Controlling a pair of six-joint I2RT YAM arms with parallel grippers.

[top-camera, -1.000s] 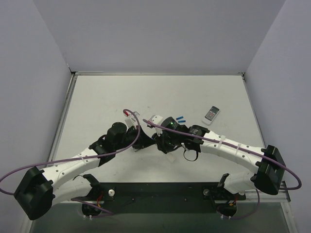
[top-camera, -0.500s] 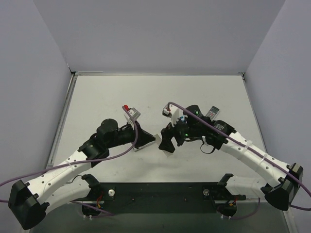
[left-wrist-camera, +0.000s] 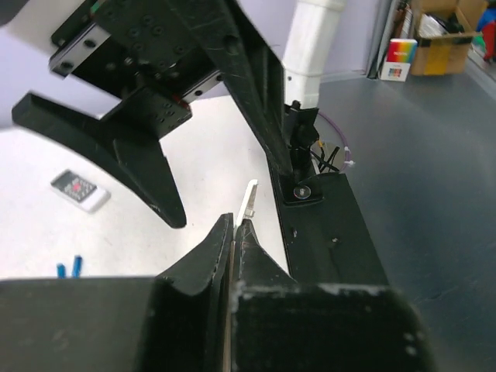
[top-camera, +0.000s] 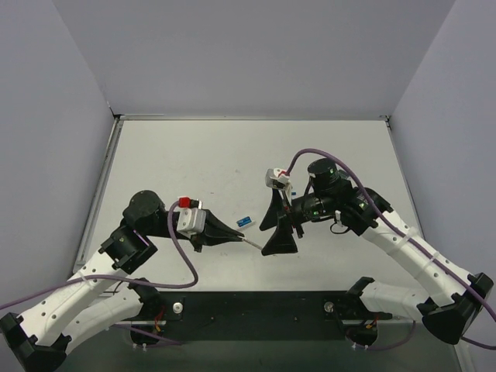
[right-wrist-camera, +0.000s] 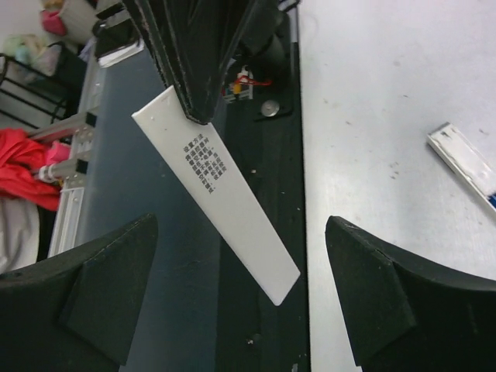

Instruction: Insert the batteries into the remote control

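Tool, left [top-camera: 235, 235]: clamped shut on white strip [right-wrist-camera: 221, 194]; strip's dark print too small to read
Remote control [top-camera: 242, 222]: flat on table [top-camera: 170, 163] between tools; blue at one end
Tool, right [right-wrist-camera: 240, 229]: jaws wide apart, empty
Batteries [left-wrist-camera: 68, 269]: two loose near grey remote [left-wrist-camera: 80, 190]

Left gripper [top-camera: 239, 238] clamped; right gripper [top-camera: 267, 239] spread
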